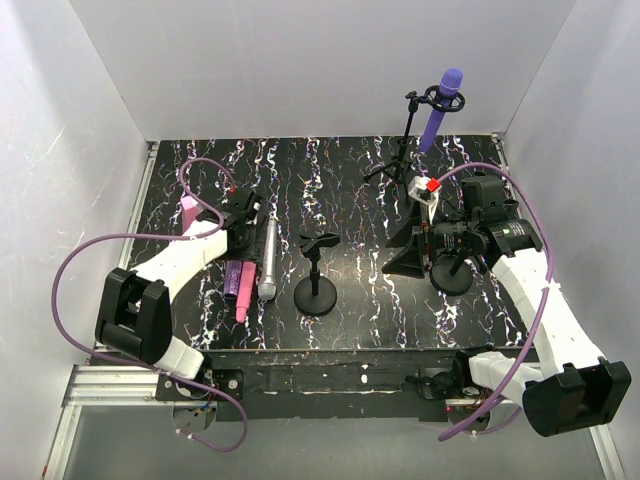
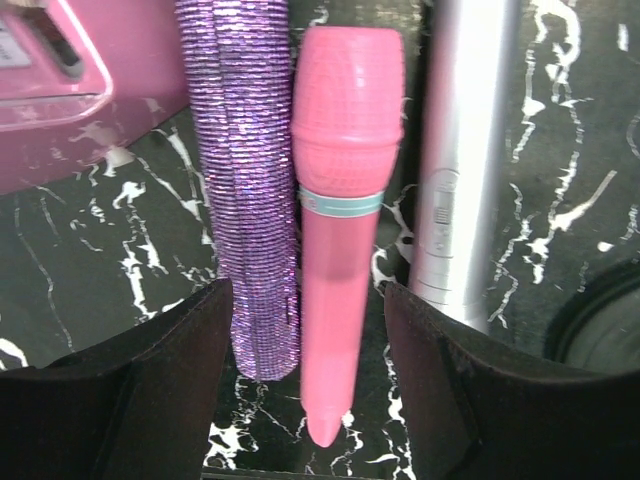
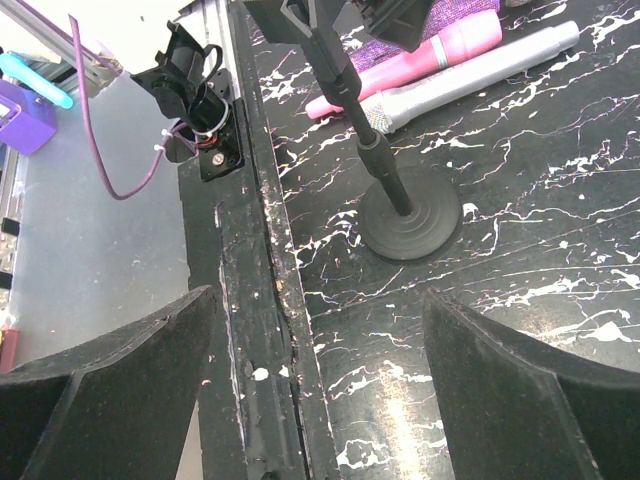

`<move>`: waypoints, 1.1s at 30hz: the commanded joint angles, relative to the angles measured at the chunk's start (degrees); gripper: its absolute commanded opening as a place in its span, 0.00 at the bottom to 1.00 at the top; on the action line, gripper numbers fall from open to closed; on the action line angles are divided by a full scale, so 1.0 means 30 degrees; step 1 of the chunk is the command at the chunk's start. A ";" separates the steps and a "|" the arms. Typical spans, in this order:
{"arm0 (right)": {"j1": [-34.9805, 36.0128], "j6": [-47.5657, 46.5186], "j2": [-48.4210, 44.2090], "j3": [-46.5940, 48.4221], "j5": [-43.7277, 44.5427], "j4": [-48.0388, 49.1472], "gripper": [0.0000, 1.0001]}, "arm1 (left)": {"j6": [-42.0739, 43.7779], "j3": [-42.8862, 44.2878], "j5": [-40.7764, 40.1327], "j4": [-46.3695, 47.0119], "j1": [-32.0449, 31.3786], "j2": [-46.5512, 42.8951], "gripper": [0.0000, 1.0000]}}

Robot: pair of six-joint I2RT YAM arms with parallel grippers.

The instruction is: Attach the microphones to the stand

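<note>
A plain purple microphone sits in the clip of a black tripod stand at the back right. The pink, glittery and silver-grey microphones lie side by side on the table at the left. My left gripper is open and low over them, its fingers on either side of the pink microphone and the glittery one. The silver one lies outside the right finger. My right gripper is open and empty, right of the round-base desk stand.
A pink wedge-shaped object sits at the far left behind the microphones. The desk stand's empty clip faces up. The table's near edge and metal rail run under my right gripper. White walls enclose three sides.
</note>
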 commanded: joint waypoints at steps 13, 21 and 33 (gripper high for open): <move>-0.0148 -0.0160 -0.0245 -0.0297 -0.0635 0.0525 0.90 | 0.0965 -0.0087 -0.0270 0.0504 0.1742 0.1436 0.53; -0.0148 -0.0131 -0.0245 -0.0239 -0.0723 0.0496 0.90 | 0.1141 -0.0352 0.0256 0.0945 0.2124 0.2344 0.49; -0.0236 -0.0102 -0.0362 -0.0268 -0.0869 0.0496 0.90 | 0.1054 -0.0117 0.1019 0.1149 0.2329 0.3692 0.51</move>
